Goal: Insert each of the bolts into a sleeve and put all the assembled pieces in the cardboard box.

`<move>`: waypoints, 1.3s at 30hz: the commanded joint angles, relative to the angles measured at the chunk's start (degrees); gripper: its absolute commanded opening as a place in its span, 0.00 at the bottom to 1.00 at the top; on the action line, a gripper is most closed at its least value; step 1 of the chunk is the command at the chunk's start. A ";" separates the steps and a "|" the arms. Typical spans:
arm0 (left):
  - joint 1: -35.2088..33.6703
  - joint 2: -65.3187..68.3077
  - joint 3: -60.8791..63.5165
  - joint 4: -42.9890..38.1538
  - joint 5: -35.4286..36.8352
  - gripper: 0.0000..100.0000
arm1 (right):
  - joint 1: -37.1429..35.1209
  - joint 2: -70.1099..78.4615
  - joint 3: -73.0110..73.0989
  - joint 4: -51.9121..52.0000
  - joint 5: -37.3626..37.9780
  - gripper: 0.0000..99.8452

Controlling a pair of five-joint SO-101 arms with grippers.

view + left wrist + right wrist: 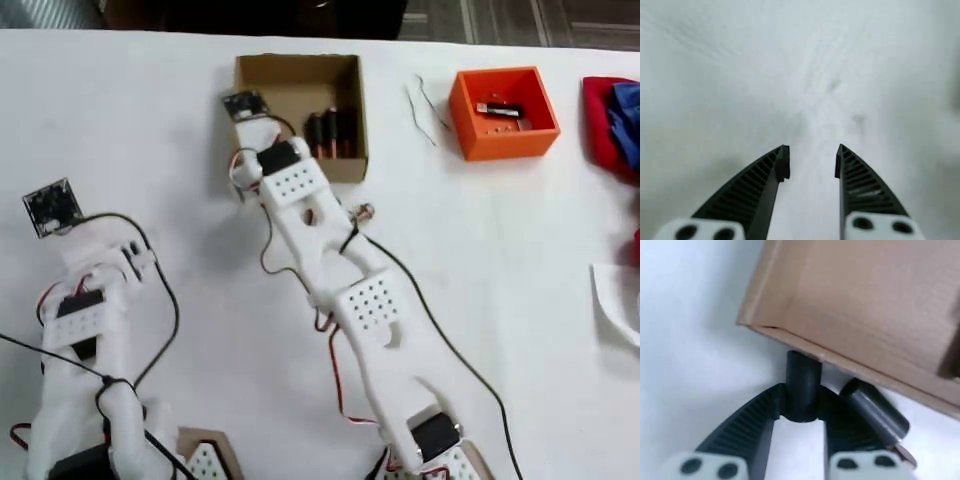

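Observation:
My right gripper (801,415) is shut on a black sleeve (801,382), held upright just outside a corner of the cardboard box (865,300). A second dark cylinder with a coppery end (875,412) lies close beside one finger, along the box's wall. From above, the right arm's wrist (290,178) sits at the near left corner of the cardboard box (250,70), which holds several dark and copper assembled pieces (332,132). My left gripper (811,162) hangs open over bare white table, with nothing between its fingers. The left arm (85,290) stands at the near left.
An orange tray (470,130) with a small part inside stands right of the box. Thin wire bits (425,105) lie between them. Red and blue cloth (612,115) is at the right edge. A small bolt-like piece (363,212) lies beside the right arm.

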 commanded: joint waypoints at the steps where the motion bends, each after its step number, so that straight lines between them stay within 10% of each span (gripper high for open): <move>1: -0.35 -0.79 -2.07 -0.97 0.26 0.17 | -0.57 -0.75 -1.76 3.47 0.53 0.02; 10: -0.35 -0.97 -2.07 -0.97 0.26 0.17 | -1.80 -3.56 -14.51 20.70 0.53 0.02; 26: -0.35 -0.97 -2.07 -0.97 0.26 0.17 | -6.11 -19.82 6.15 20.35 -2.37 0.02; 39: -0.35 -0.97 -2.07 -0.97 0.26 0.17 | -5.14 -58.07 51.25 2.95 -3.25 0.02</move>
